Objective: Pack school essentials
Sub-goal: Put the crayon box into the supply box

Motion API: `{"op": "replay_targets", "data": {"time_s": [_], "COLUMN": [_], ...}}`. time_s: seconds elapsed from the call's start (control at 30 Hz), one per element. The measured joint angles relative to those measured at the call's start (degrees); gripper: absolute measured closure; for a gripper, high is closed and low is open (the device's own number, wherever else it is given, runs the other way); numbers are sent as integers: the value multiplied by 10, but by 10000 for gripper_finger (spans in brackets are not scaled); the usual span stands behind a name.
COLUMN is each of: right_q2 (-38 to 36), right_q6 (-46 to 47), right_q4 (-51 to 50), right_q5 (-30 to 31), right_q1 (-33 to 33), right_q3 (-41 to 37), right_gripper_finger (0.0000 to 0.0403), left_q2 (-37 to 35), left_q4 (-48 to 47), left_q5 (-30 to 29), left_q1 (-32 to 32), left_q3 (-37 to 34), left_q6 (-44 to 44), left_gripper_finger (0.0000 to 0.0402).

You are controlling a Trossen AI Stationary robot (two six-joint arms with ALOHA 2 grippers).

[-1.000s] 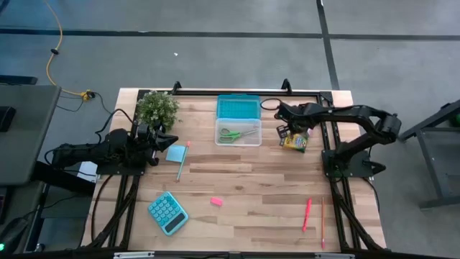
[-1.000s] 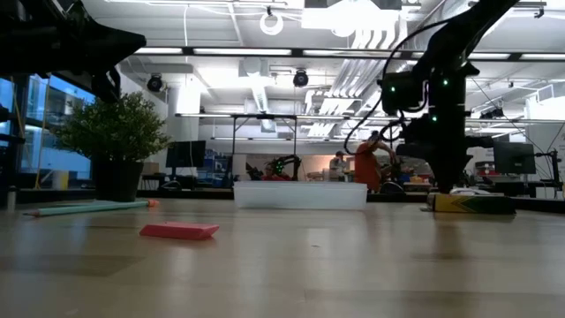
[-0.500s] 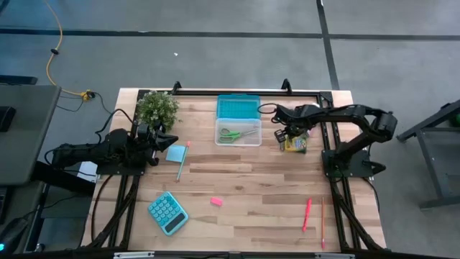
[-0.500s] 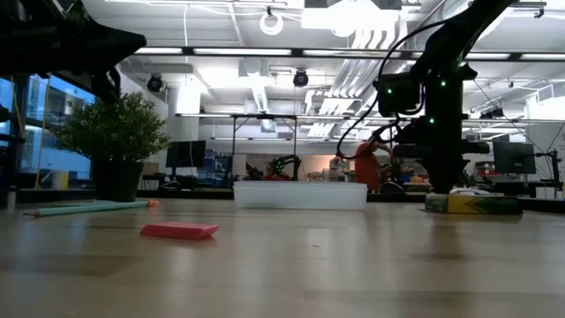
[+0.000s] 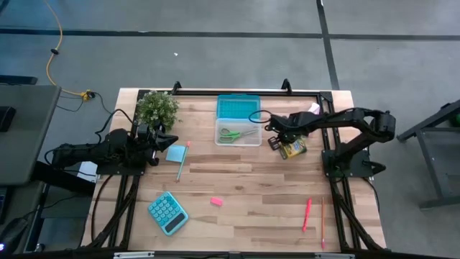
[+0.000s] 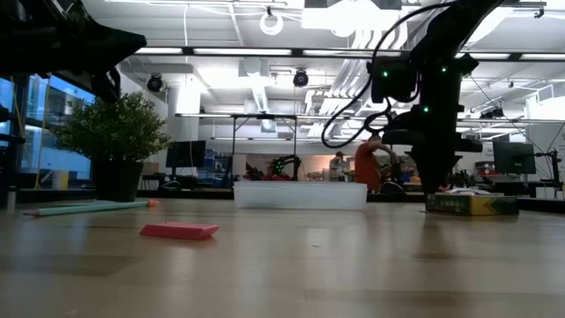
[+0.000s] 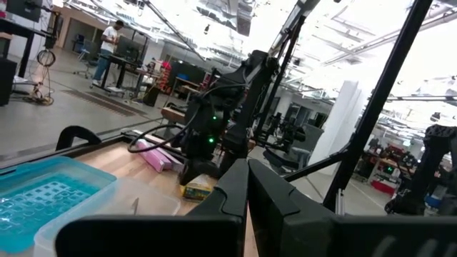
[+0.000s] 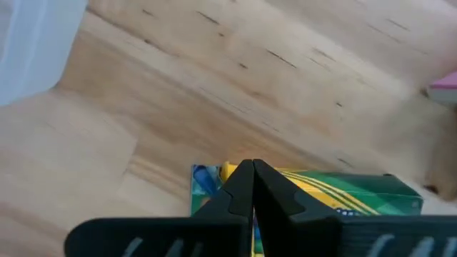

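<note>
Over the last second my right gripper (image 5: 277,137) has swept in from the table's (image 5: 244,180) right side toward the clear bin (image 5: 238,132), and the yellow crayon box (image 5: 291,148) has slid and turned with it, now lying just right of the bin, flat on the wood. In my right wrist view the fingers are pressed together over the box's near end, holding nothing. So I judge this was a nudge, not a lift: the box is closer but unpacked. My left gripper (image 5: 159,139) waits closed by the note pad (image 5: 176,153).

Robotics lab w/ open ceiling ducts (image 6: 256,75), strip lights, other arm rigs (image 7: 228,93), workbenches, people behind.
</note>
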Motion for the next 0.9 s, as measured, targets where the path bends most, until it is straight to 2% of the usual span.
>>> {"op": "replay_targets", "data": {"time_s": [0.2,0.37,0.5,0.9], "right_q2": [0,0,0,0], "right_q6": [-1,-7,-8,-2], "right_q4": [25,37,27,-12], "right_q5": [34,16,-23,-46], "right_q1": [-11,-26,-27,18], "right_q3": [2,2,2,2], "right_gripper_finger": [403,403,403,403], "left_q2": [0,0,0,0], "left_q4": [0,0,0,0], "left_q5": [0,0,0,0], "left_q1": [0,0,0,0], "left_q3": [0,0,0,0], "left_q6": [-1,-1,-1,-1], "left_gripper_finger": [401,401,401,401]}}
